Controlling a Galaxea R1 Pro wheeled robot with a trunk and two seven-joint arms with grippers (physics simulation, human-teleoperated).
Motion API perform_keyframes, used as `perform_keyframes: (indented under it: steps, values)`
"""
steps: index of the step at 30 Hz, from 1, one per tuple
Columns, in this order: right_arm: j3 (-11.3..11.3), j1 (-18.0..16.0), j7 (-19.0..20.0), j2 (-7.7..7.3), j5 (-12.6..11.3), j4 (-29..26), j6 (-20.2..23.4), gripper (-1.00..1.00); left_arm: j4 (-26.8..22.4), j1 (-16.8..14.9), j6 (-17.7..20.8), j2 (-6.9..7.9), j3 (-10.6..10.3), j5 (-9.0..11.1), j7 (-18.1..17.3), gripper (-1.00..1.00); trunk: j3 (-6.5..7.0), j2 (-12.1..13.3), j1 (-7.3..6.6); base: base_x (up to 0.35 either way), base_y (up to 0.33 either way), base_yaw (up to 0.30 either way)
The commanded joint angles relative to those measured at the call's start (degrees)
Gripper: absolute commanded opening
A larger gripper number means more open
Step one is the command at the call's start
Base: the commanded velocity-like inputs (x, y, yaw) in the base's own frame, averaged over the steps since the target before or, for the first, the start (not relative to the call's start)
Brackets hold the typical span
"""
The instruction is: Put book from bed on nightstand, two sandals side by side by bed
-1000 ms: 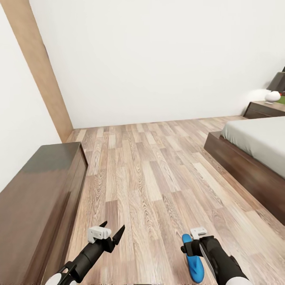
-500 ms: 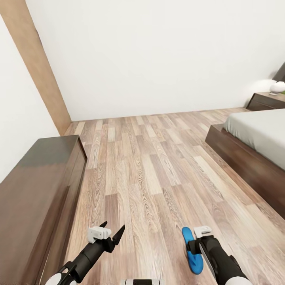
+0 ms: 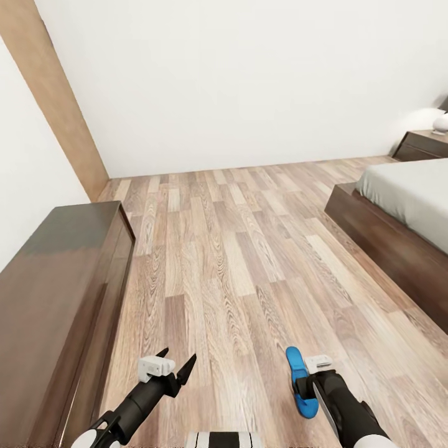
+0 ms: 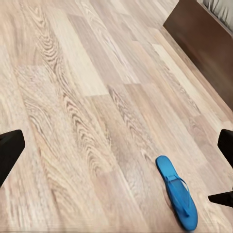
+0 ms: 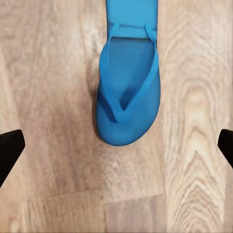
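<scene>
- The right gripper (image 3: 306, 381) is hanging directly over the blue sandal (image 3: 300, 384) at the frame's lower centre-right, its fingers spread wide apart and gripping nothing.
- The left gripper (image 3: 176, 367) at lower left is also standing open and empty.
- To grasp well, I judge it should descend straight down and pinch the thin sole across its width.
- The wood floor (image 3: 230, 261) is offering wide open room; the bed (image 3: 404, 218) frame edge at right and the dresser (image 3: 59, 298) at left are both sitting well apart.
</scene>
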Motion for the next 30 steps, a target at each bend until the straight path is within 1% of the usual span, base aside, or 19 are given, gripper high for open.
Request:
perform_keyframes:
  steps: [1,16,30]
  values:
    - [-0.2,0.0,0.4,0.01,0.6,-0.1,0.3,1.00,-0.1,0.0,0.5,-0.02,0.1,0.6,-0.2,1.00,-0.26,0.0,0.02,0.000,0.000,0.000]
    - [-0.7,0.0,0.6,-0.26,0.4,-0.2,0.4,1.00,-0.1,0.0,0.5,-0.02,-0.5,0.6,-0.2,1.00,-3.59,-0.2,0.40,0.000,0.000,0.000]
    - [-0.7,0.0,0.6,-0.36,0.4,-0.2,0.4,1.00,-0.2,0.0,0.6,0.02,-0.4,0.6,-0.2,1.00,-6.69,-0.4,0.76,0.000,0.000,0.000]
